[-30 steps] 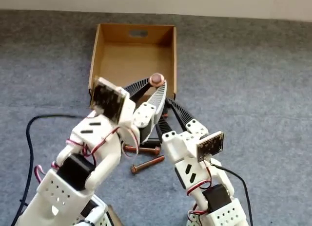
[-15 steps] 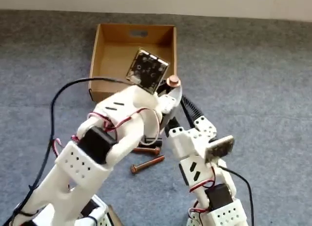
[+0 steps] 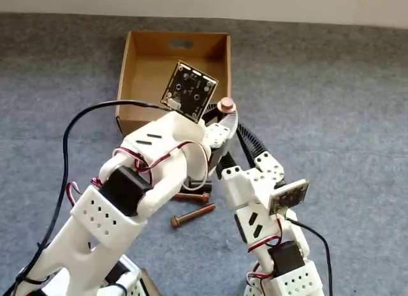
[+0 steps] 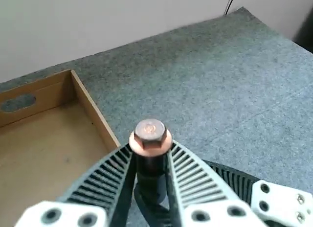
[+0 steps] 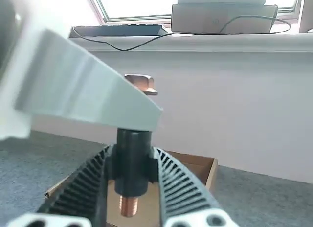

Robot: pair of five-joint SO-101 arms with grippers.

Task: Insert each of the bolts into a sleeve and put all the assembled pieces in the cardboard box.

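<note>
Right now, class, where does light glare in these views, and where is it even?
Right wrist view: the window glares white at the back, beyond the bolt and sleeve. High view: even light on the carpet, no glare. Left wrist view: soft light, a faint sheen on the bolt's head.

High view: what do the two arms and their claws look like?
The left arm and right arm are white plastic with black motors, red wiring and black cables. The left claw and right claw have black ribbed fingers.
</note>
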